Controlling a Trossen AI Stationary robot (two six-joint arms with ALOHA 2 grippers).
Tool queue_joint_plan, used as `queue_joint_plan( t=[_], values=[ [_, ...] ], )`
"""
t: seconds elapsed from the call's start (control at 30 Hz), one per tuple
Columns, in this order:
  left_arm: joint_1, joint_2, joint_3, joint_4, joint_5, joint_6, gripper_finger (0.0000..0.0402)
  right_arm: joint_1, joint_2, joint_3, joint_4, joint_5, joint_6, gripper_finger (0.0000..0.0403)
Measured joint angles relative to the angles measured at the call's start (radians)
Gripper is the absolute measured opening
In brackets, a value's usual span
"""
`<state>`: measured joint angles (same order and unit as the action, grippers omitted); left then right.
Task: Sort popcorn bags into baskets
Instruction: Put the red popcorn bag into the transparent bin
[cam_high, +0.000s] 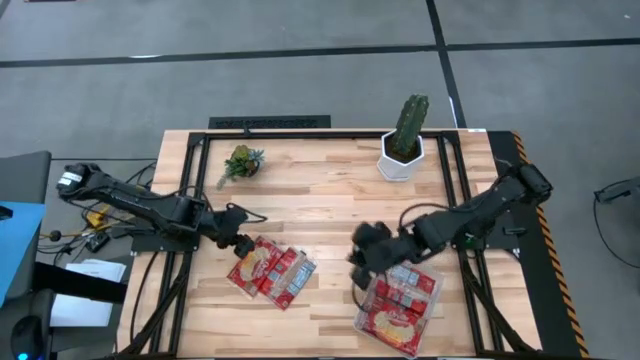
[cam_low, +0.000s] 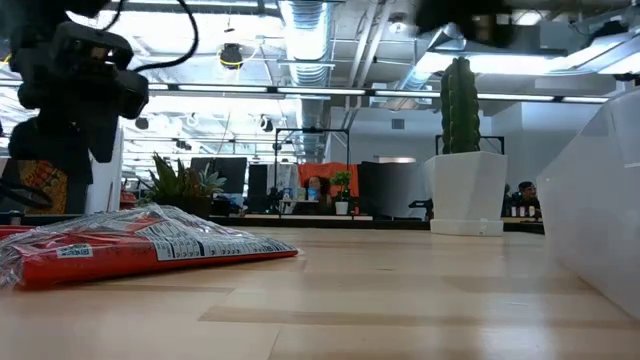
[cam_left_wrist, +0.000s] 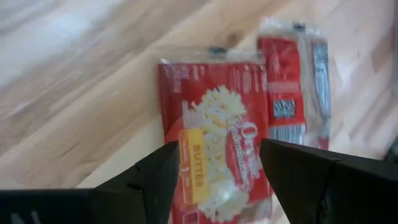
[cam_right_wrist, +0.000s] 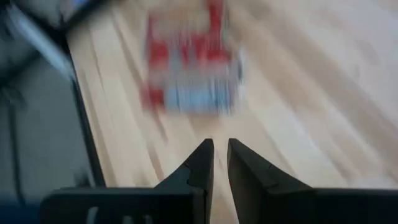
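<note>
A few red popcorn bags (cam_high: 272, 272) lie flat in a loose overlapping pile on the table's left half, also seen in the low view (cam_low: 130, 240). My left gripper (cam_high: 240, 243) hovers open just above the pile's left end. In its wrist view (cam_left_wrist: 219, 148), its fingers stand either side of a bag with a yellow popcorn picture (cam_left_wrist: 211, 112), and a silver-panelled bag (cam_left_wrist: 295, 87) lies beyond. The clear tray (cam_high: 432, 318) at the near right holds several red bags (cam_high: 400, 300). My right gripper (cam_high: 363, 260) is shut and empty at the tray's left edge, seen blurred in its wrist view (cam_right_wrist: 219, 144).
A white hexagonal pot with a tall cactus (cam_high: 404, 140) stands at the far right, also visible in the low view (cam_low: 462, 150). A small green plant (cam_high: 242, 160) sits at the far left. Bare wood lies between the pile and the tray. Black frame rails run along the table's edges.
</note>
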<state>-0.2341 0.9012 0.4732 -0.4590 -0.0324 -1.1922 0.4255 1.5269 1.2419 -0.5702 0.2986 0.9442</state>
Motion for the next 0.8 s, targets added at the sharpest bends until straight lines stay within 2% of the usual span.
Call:
queue_joint_plan(
  t=[0.07,0.17,0.37,0.5,0.63,0.8],
  values=[
    [-0.047,0.0,0.0,0.001,-0.071,-0.061,0.0212,-0.046,0.025,0.001,0.11,0.009,-0.011,0.0074],
    [-0.098,0.0,0.0,0.013,-0.122,-0.131,0.0212,-0.104,0.086,0.001,0.21,-0.034,-0.048,0.0088],
    [-0.19,0.0,0.0,0.055,-0.147,-0.194,0.0212,-0.207,0.269,-0.001,0.343,-0.229,-0.052,0.0154],
    [-0.266,0.0,0.0,0.128,-0.226,-0.245,0.0212,-0.256,0.386,0.001,0.461,-0.352,-0.031,0.0203],
    [-0.344,0.027,0.0,0.256,-0.334,-0.246,0.0212,-0.28,0.463,0.005,0.476,-0.391,-0.004,0.0226],
    [-0.405,0.153,0.002,0.484,-0.392,-0.163,0.0212,-0.285,0.492,0.014,0.486,-0.391,-0.03,0.0222]
  ],
)
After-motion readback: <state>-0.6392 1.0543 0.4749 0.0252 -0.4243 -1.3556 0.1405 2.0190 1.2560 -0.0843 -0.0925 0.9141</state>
